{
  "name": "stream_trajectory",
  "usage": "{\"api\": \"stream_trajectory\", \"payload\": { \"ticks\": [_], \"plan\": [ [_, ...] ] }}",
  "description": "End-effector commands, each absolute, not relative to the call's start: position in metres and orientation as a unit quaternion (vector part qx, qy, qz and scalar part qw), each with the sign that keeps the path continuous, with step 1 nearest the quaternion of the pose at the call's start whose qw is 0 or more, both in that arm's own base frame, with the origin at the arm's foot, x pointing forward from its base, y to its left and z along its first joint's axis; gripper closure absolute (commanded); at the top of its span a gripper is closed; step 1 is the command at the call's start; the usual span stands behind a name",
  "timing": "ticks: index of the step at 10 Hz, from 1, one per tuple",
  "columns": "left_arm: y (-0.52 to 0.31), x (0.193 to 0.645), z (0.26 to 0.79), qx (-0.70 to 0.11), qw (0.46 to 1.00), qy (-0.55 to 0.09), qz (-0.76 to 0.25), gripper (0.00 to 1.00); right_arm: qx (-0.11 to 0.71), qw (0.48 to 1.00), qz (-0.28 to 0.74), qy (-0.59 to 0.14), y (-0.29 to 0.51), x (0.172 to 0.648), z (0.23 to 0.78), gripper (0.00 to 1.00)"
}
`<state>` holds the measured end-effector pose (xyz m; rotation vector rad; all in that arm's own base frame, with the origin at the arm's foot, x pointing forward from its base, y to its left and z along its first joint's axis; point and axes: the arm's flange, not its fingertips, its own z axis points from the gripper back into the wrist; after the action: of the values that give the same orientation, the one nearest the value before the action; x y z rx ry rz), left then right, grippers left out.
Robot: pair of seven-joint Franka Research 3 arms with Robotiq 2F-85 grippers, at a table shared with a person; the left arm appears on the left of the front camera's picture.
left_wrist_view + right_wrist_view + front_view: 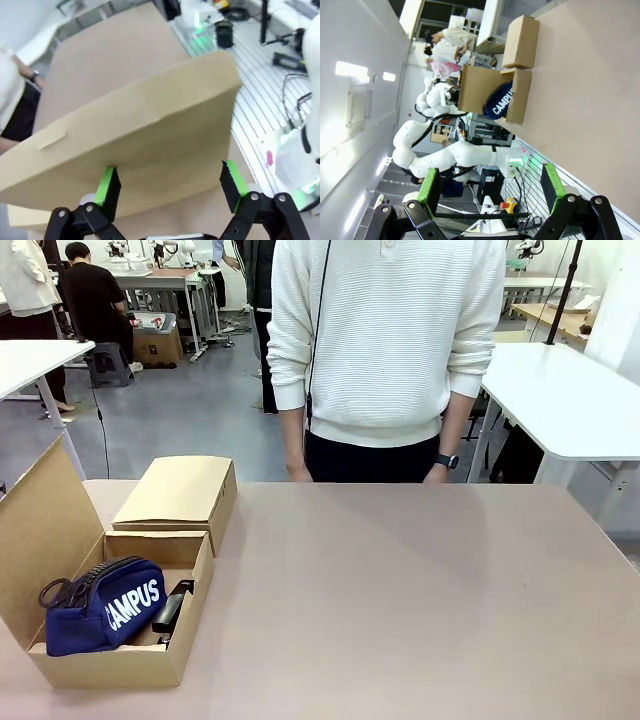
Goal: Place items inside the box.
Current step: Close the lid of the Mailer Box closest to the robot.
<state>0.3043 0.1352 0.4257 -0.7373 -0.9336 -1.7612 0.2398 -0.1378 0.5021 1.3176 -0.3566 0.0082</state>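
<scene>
An open cardboard box sits at the table's near left corner, its lid flap standing up on the left. Inside lie a navy pouch lettered "CAMPUS" and a black stapler beside it. In the left wrist view my left gripper is open, its green pads spread just in front of the back of the box's flap, with nothing between them. My right gripper is open too, off the table's side, looking across at the box and the pouch.
A closed cardboard box stands right behind the open one. A person in a white sweater stands at the far edge, hands down. The brown table stretches bare to the right. White tables flank the far side.
</scene>
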Motion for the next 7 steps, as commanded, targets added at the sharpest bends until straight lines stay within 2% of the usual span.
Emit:
{"api": "stream_trajectory", "payload": {
  "ticks": [1, 4, 5, 6, 7],
  "plan": [
    [0.143, 0.301, 0.425, -0.314, 0.449, -0.366, -0.752, 0.00, 0.615, 0.769, 0.010, -0.173, -0.138, 0.240, 0.504, 0.00],
    [0.143, 0.301, 0.425, -0.314, 0.449, -0.366, -0.752, 0.00, 0.615, 0.769, 0.010, -0.173, -0.138, 0.240, 0.504, 0.00],
    [0.135, 0.301, 0.425, -0.317, 0.464, -0.365, -0.742, 0.00, 0.615, 0.769, 0.010, -0.173, -0.138, 0.240, 0.504, 0.00],
    [0.125, 0.296, 0.434, -0.330, 0.457, -0.395, -0.725, 0.00, 0.615, 0.769, 0.010, -0.173, -0.138, 0.240, 0.504, 0.00],
    [0.109, 0.291, 0.442, -0.327, 0.468, -0.390, -0.723, 0.00, 0.615, 0.769, 0.010, -0.173, -0.138, 0.240, 0.504, 0.00]
  ]
}}
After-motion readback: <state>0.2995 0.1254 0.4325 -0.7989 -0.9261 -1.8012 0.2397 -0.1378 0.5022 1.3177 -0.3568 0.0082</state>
